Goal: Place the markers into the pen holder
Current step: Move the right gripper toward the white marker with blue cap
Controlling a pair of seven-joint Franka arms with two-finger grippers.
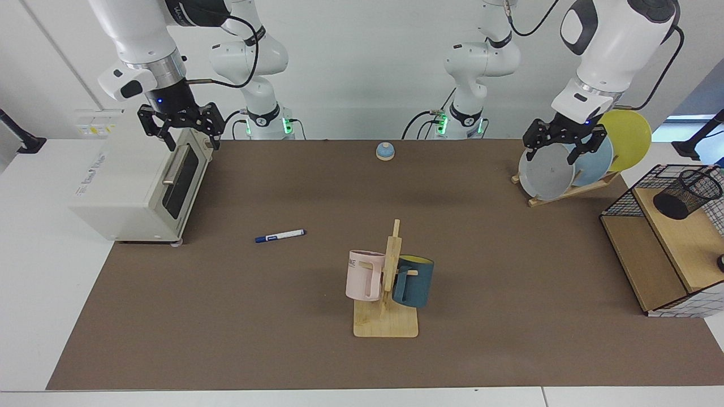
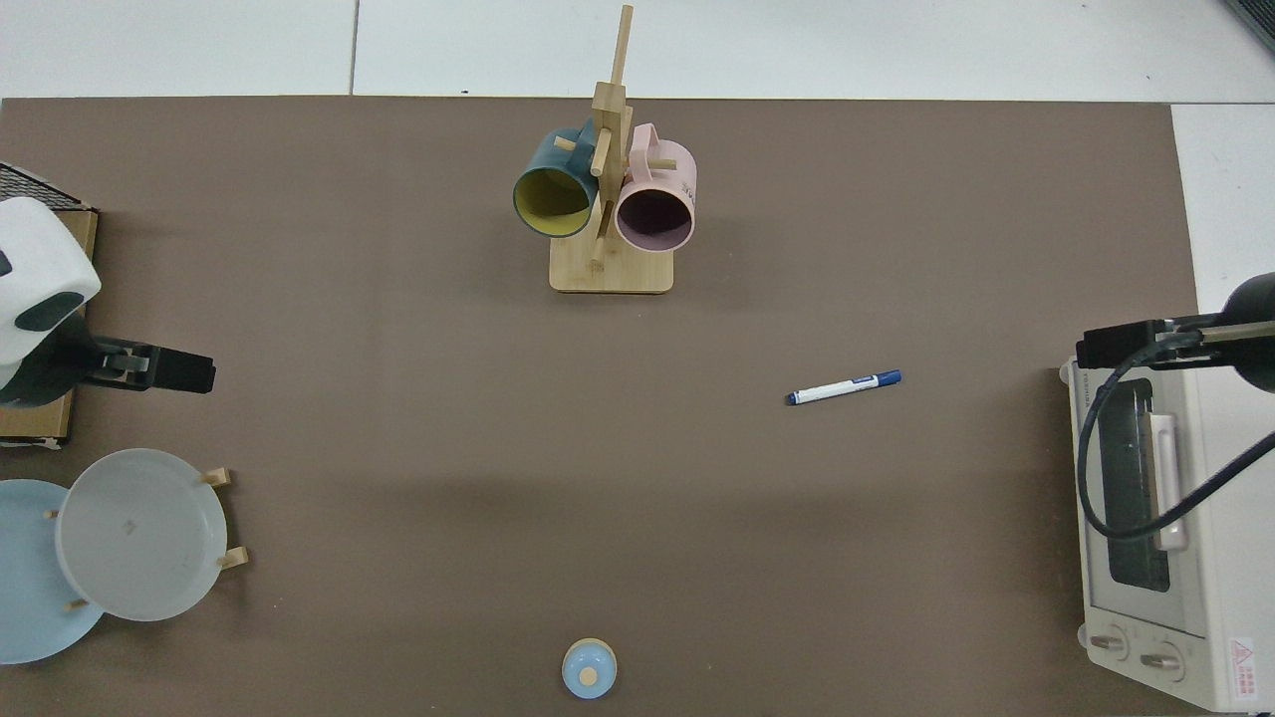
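Note:
One marker [image 1: 280, 236] [image 2: 844, 387], white-barrelled with a dark blue cap, lies flat on the brown mat, left of centre in the facing view. The pen holder [image 1: 687, 194], a small black mesh cup, sits tilted on the wooden shelf inside the wire basket at the far right; the top view does not show it. High above the toaster oven hangs my right gripper [image 1: 180, 129] [image 2: 1096, 347], open and empty, well to the side of the marker. High in front of the plate rack, my left gripper [image 1: 564, 146] [image 2: 189, 372] is also open and holds nothing.
A wooden mug tree [image 1: 386, 316] with a pink mug [image 1: 365, 276] and a teal mug [image 1: 413, 281] stands mid-table near the front. A toaster oven [image 1: 141, 186], a plate rack [image 1: 551, 169], a blue bell [image 1: 385, 151] and the wire basket [image 1: 622, 203] ring the mat.

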